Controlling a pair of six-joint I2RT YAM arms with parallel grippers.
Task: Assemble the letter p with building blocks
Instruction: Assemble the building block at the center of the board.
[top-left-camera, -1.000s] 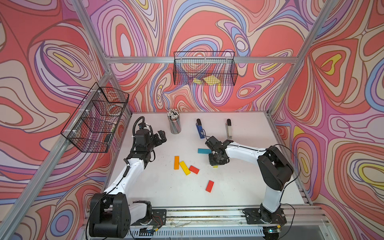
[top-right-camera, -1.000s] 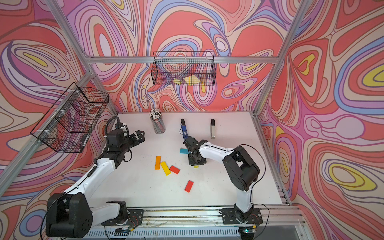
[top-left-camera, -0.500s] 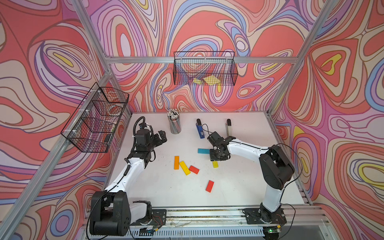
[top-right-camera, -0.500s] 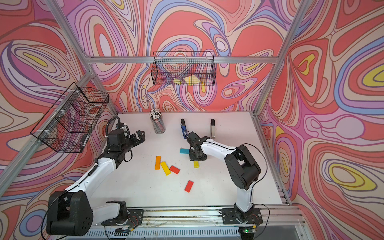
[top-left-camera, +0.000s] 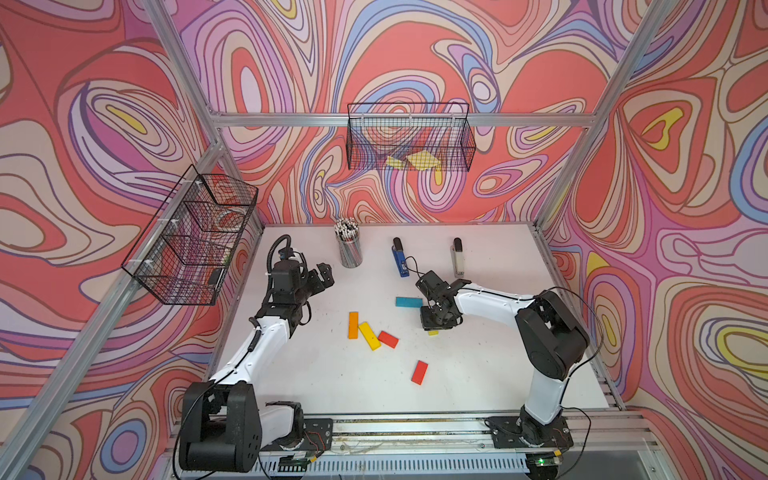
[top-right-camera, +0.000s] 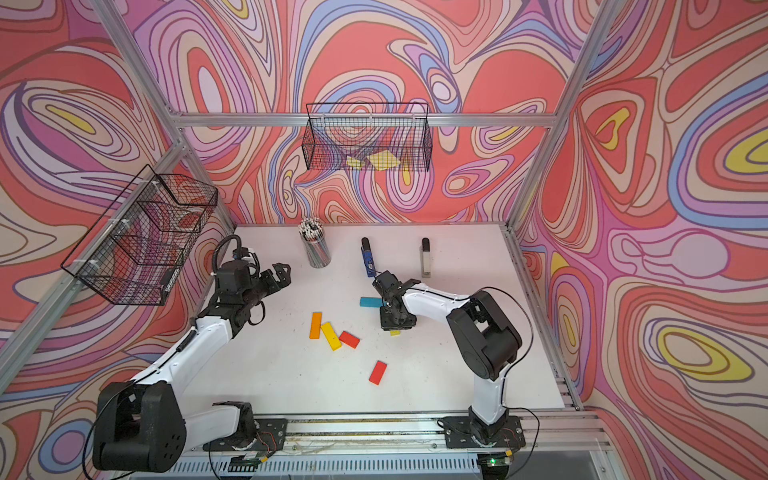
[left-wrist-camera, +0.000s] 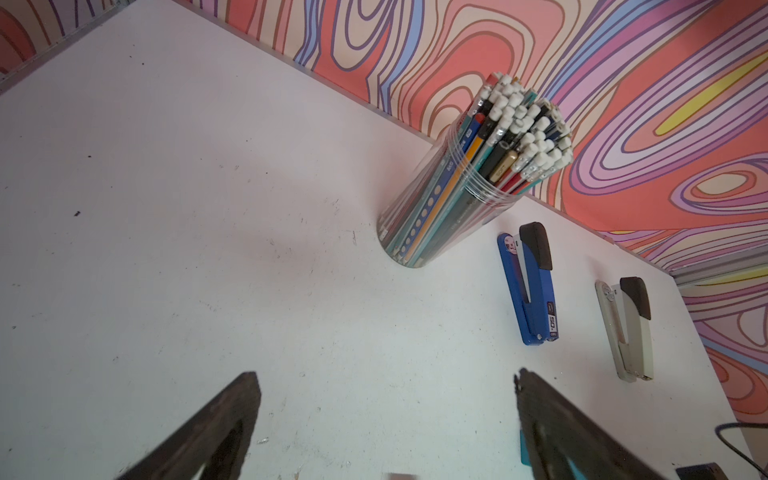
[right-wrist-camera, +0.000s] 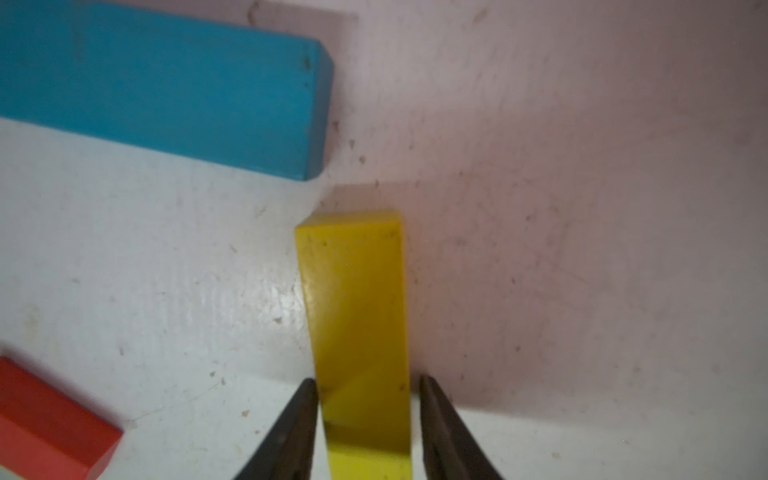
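Right end effector (right-wrist-camera: 365, 386) is down at the worktop (top-left-camera: 498, 374), fingers pinching the yellow block (right-wrist-camera: 353, 291) across its narrow width near one end. That block lies flat just off the end of the blue block (top-left-camera: 409, 302), at a right angle to it, with a sliver of white worktop between them. Over toward the left arm, the orange block (top-left-camera: 353, 325), second yellow block (top-left-camera: 369, 336) and a red block (top-left-camera: 388, 339) are bunched side by side. The other red block (top-left-camera: 419, 372) lies alone, nearer the front rail. Left end effector (top-left-camera: 326, 276) hangs raised at the left side, fingers spread wide, holding nothing, facing the pencil cup (left-wrist-camera: 457, 199) and blue stapler (left-wrist-camera: 528, 291).
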